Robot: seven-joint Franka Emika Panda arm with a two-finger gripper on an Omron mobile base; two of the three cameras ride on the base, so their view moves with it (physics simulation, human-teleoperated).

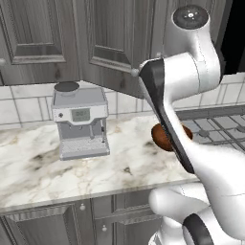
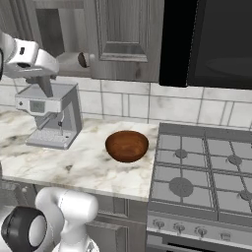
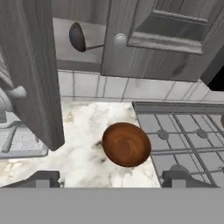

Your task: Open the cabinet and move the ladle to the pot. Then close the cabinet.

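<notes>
While the cabinet (image 3: 35, 74) door stands ajar, ladle (image 3: 78, 37) lies inside, gripper (image 3: 111, 179) fingers apart, holding nothing.

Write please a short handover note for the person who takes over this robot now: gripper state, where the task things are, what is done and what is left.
Gripper: open, holding nothing, raised in front of the cabinet, fingertips apart.
Cabinet: left door swung open, right door shut.
Ladle: inside the cabinet on the pale shelf, bowl towards the opening, handle running behind the shut door.
On the marble counter: wooden bowl beside the stove, and a coffee machine.
Done: cabinet opened.
Left: grasp the ladle, put it in the pot, close the cabinet.
</notes>
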